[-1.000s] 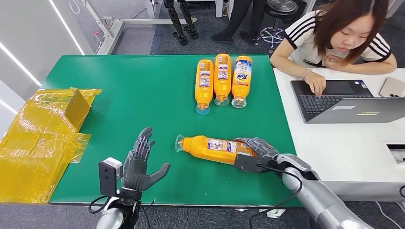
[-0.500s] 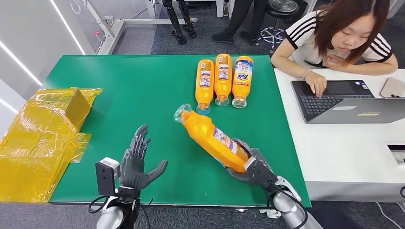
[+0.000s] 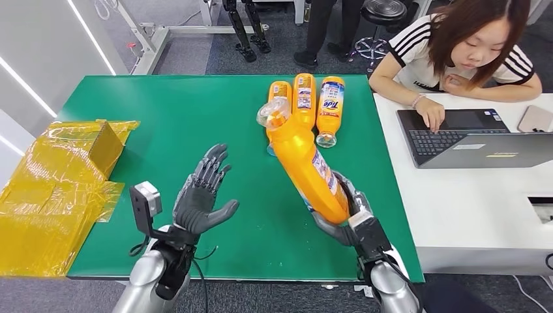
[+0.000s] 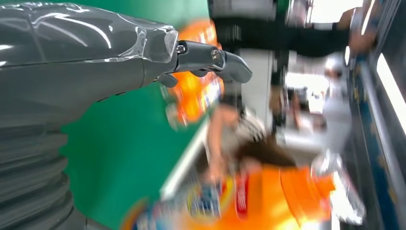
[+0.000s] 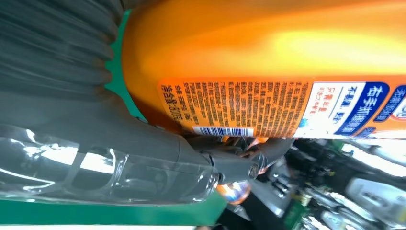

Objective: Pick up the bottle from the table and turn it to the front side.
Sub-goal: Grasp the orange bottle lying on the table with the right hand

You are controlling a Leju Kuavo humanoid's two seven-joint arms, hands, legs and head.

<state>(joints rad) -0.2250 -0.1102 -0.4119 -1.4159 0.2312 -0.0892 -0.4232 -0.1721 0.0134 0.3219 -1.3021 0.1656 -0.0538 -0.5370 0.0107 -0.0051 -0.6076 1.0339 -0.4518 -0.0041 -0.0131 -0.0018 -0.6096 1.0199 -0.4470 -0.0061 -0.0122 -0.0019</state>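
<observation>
Right hand (image 3: pixel 349 218) grips the orange Tide detergent bottle (image 3: pixel 306 163) at its base end, fingers wrapped round the lower body. The bottle is clear of the green table (image 3: pixel 163 124), tilted — base low and near the robot, clear cap (image 3: pixel 272 112) high and pointing away toward the three bottles (image 3: pixel 303 107) lying in a row at the far side. In the head view its cap overlaps that row; contact cannot be told.

Long axis runs from the right hand up, away and slightly to the robot's left. In the right wrist view the back label (image 5: pixel 234 108) with fine print and barcode lies against the palm side, so the front face is judged not yet presented.

Left hand (image 3: pixel 203 195) holds nothing, fingers spread, palm turned toward the bottle, raised over the table and well apart from it. The bottle's mid-body lies to its right — the nearer free hand for a supporting catch, should the turn need a second grip.

A person sits at a laptop (image 3: pixel 469 137) on the white table beside it.
</observation>
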